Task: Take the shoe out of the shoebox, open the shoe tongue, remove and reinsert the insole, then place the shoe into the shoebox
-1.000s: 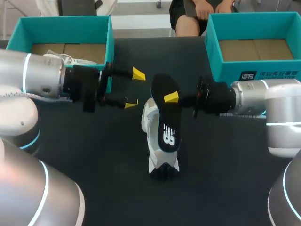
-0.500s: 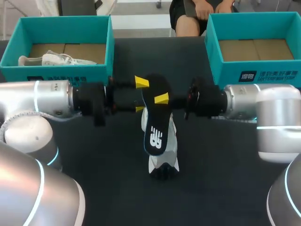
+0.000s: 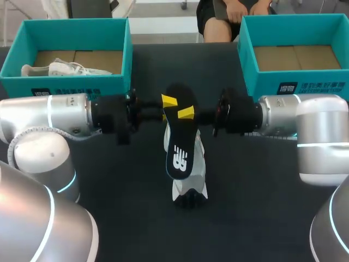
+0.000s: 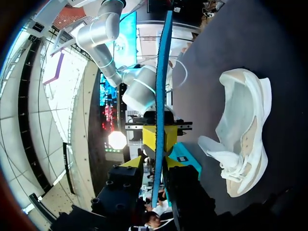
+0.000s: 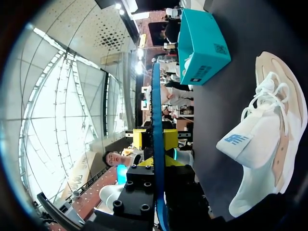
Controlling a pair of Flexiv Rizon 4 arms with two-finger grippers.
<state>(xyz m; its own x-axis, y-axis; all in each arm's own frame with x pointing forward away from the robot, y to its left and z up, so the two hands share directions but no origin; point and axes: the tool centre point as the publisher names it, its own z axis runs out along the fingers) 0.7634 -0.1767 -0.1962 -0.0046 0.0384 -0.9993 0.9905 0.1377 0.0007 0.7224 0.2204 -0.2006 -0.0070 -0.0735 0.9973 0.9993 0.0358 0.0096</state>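
At the table's middle: a dark insole is held flat above a white shoe, pinched at its far end by my right gripper, the left still closing around it.
Left gripper: my left gripper, at the end of the left arm lying level across the table, is closing on the insole. One yellow tip is over its dark face, not yet touching it; the head view hides the other behind it.
Right gripper: my right gripper, on the right arm, is clamped on the same end from the opposite side, just beside the left one.
Shoe: upright on the table, under the insole's near end and apart from both grippers, in neither box. Whether the insole touches it I cannot tell.
Surface: dark and matte. The left shoebox, teal, sits at the far left with a second shoe inside; the right shoebox, also teal, sits at the far right with its brown floor showing.
Left wrist view alone: the insole is a thin blue line between my fingers, with the right gripper's yellow tips pressed on it just ahead. The shoe beside it shows its open mouth, tongue flopped out.
Right wrist view alone: the same line runs between my right fingers, the left tips closing around it ahead. Here the shoe turns its other face — laces and a blue mark on the tongue — with the left shoebox beyond.
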